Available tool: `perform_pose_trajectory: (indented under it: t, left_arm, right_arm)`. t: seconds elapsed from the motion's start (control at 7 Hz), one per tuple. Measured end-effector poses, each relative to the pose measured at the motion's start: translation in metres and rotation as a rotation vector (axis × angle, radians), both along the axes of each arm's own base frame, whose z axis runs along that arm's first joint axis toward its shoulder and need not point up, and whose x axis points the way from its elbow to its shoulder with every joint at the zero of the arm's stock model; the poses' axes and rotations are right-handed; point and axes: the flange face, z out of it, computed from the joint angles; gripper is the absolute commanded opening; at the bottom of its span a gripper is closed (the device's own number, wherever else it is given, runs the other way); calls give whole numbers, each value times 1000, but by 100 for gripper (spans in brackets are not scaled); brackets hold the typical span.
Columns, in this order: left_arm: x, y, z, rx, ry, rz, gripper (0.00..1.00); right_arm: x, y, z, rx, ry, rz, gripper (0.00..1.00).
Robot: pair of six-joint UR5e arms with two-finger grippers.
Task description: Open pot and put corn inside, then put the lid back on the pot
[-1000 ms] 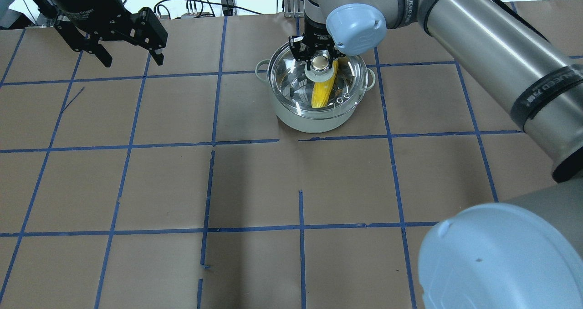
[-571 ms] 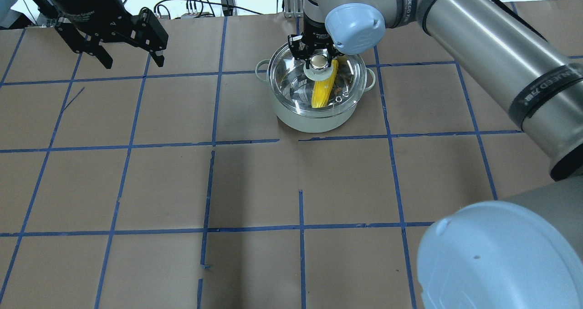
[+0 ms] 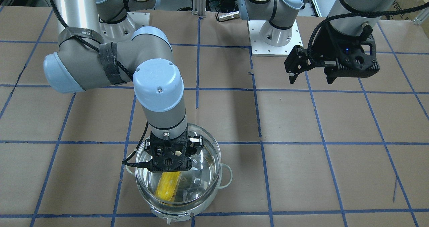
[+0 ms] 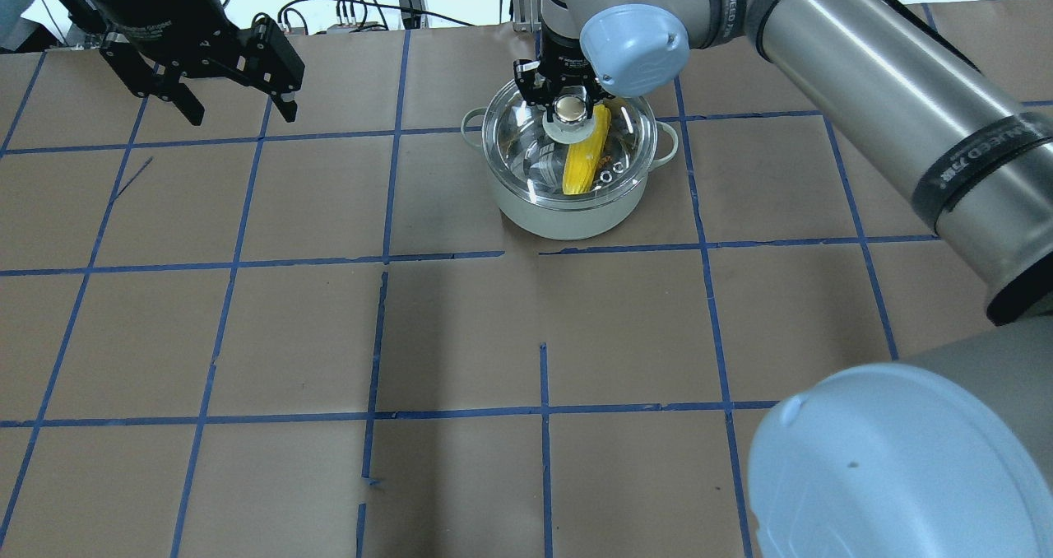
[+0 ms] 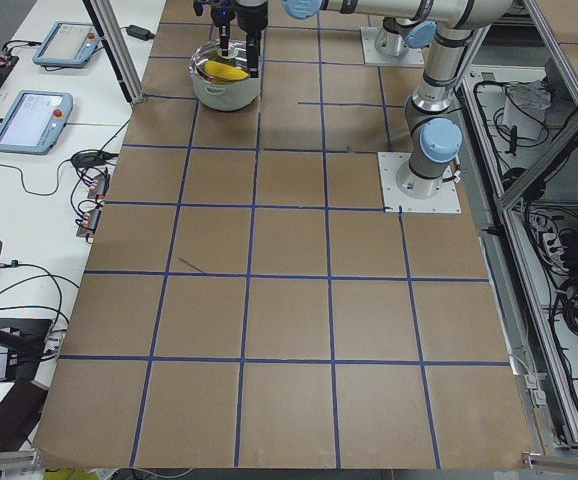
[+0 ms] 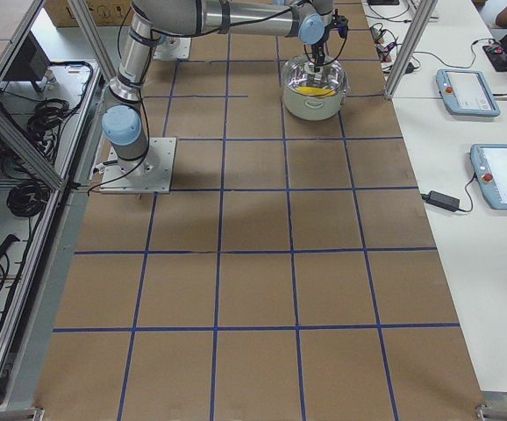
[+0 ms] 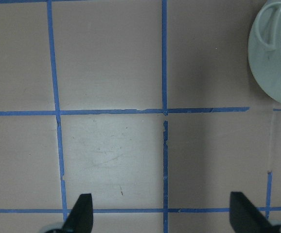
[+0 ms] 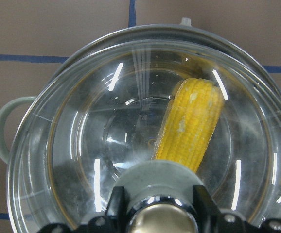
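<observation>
The mint-green pot stands at the far middle of the table. The yellow corn lies inside it. The clear glass lid covers the pot's mouth; I cannot tell if it rests fully on the rim. My right gripper is shut on the lid's knob, straight above the pot. The right wrist view shows the corn under the glass and the fingers against the knob. My left gripper is open and empty, hovering far left of the pot.
Brown paper with a blue tape grid covers the table. Cables lie beyond the far edge. The left wrist view shows the pot's side and handle at its upper right. The right arm's elbow fills the overhead view's lower right.
My right gripper has barely moved with the lid, which is still over the pot. The left gripper has barely moved.
</observation>
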Motion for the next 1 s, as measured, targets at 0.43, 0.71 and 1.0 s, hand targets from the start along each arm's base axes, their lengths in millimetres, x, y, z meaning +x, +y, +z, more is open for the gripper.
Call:
perform_pose_trajectory:
  t: [0.43,0.71,1.0]
  left_arm:
    - [0,0,-1,2,0,-1,100]
    - [-1,0,-2,3,0,-2,100]
    - [-1,0,-2,3,0,-2,100]
  right_arm:
    - [3,-1,-6,8,1,2,6]
    - [4,-1,-5,5,1,3,6]
    - [5,-3,-2,-3,0,5,6]
